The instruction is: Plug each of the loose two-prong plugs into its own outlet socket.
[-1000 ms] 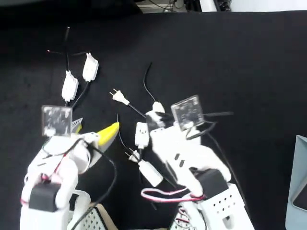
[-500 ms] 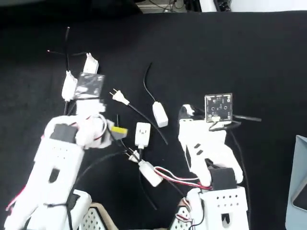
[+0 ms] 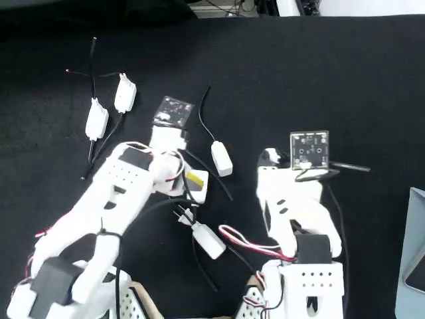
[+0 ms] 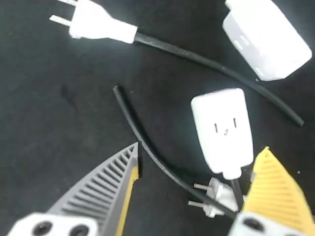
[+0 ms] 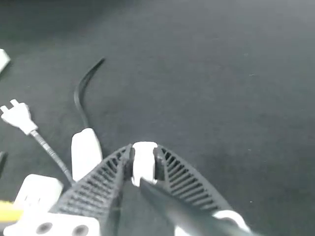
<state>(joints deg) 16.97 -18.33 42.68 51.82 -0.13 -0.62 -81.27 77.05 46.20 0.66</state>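
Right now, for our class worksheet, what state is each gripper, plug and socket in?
left gripper: open.
right gripper: shut on a small white piece with a black cord.
near socket: empty, slots facing up.
near plug: unplugged, prongs bare.
far plug: unplugged, prongs bare.
far socket: empty.

The right tool (image 5: 143,166) clamps a white plug (image 5: 144,156), a socket (image 5: 86,150) lying near

Robotics lab: black-draped table (image 3: 372,80) carrying 2 robot arms (image 3: 113,199)
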